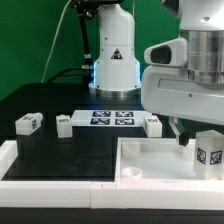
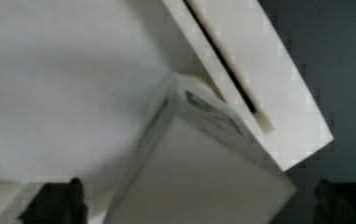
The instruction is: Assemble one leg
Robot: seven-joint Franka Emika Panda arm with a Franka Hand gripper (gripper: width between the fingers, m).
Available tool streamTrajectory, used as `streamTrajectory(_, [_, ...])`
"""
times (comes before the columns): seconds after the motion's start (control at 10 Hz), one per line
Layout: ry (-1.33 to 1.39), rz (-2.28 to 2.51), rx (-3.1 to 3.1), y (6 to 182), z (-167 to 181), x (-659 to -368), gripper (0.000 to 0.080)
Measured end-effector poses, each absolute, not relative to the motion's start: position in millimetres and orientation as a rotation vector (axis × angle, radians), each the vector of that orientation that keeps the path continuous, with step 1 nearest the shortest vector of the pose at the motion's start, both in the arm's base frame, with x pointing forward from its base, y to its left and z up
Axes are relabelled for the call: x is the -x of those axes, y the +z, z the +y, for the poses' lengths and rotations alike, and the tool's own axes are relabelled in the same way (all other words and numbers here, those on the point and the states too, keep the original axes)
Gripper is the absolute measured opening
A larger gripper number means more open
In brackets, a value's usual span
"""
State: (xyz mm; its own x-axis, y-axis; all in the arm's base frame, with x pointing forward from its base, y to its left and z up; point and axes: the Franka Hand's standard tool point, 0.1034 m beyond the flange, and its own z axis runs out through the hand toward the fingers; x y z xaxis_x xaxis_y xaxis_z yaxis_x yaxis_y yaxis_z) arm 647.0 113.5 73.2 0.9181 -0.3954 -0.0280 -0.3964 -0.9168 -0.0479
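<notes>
Leg (image 2: 201, 150), seemingly light, stiff and smooth, stands between the parted fingers (image 2: 59, 198) over the tray (image 1: 150, 160), best gripped across its flat sides.

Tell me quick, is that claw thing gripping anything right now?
Gripper: open, jaws spread wide on either side of a white leg, not clamping it.
</notes>
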Motion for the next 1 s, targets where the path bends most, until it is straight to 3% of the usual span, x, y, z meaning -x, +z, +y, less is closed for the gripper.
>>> streamTrajectory(0.7, [0.002,-0.309,3.088,73.9,114.7,-645.7,0.0649])
streamTrajectory(0.9, [0.002,-0.3,3.089,73.7,114.2,-645.8,0.0649])
streamTrajectory(1.0, [0.003,-0.298,3.089,73.6,113.9,-645.8,0.0525])
